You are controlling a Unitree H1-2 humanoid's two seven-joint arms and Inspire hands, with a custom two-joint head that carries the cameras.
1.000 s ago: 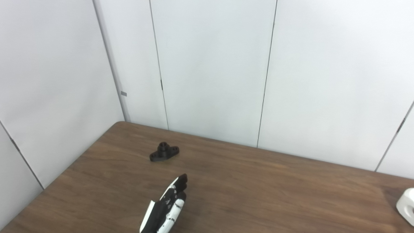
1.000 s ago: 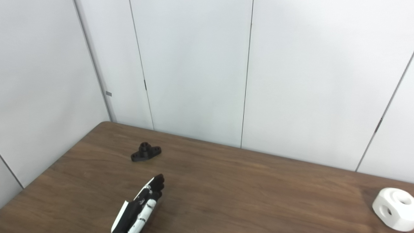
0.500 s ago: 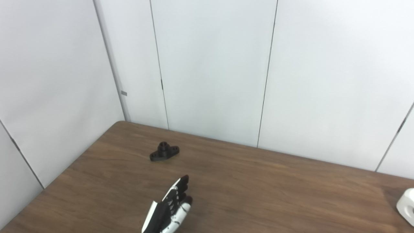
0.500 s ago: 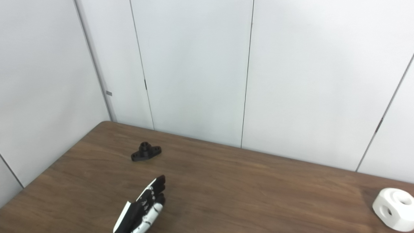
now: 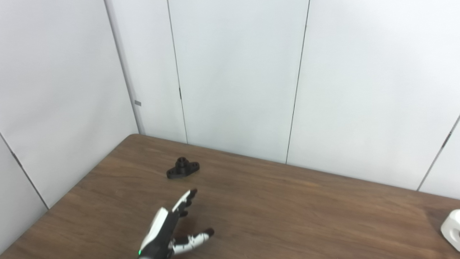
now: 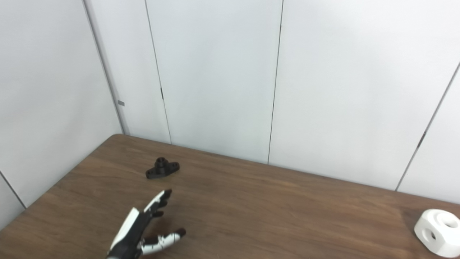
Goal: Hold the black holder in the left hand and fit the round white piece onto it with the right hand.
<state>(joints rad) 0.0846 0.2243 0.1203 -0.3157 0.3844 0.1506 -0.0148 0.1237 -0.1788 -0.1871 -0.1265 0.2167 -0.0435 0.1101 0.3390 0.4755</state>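
Pale grey wall panels (image 5: 233, 72), smooth and split by thin dark vertical seams, close off the space behind a brown wooden table (image 5: 287, 208) whose grain runs in long streaks across the top. On one seam at the far left sits a small grey tab (image 5: 137, 103).

Starting at the left, my left hand (image 5: 169, 232) comes up from the bottom edge and hovers over the near part of the tabletop. It is spread wide and holds nothing: the fingers (image 5: 185, 201) reach forward and slightly up toward the back of the table, while the thumb (image 5: 196, 237) sticks out sideways to the right, well apart from them. The hand's shell is glossy white plastic with black links and black tips, and a tiny green light glows at its base near the frame edge. I cannot tell whether any part of it touches the wood.

Just beyond my fingertips, further back on the table, lies the black holder (image 5: 182, 169). It is a matte, flat elongated base with a hole toward each end and a short round collar standing up in the middle. It rests flat, untouched, near my hand but clearly apart from it.

Far to the right, near the table's right edge, sits the round white piece (image 6: 437, 232), a chunky, smooth, faceted knob with round holes in its top and side. My right hand is out of view.
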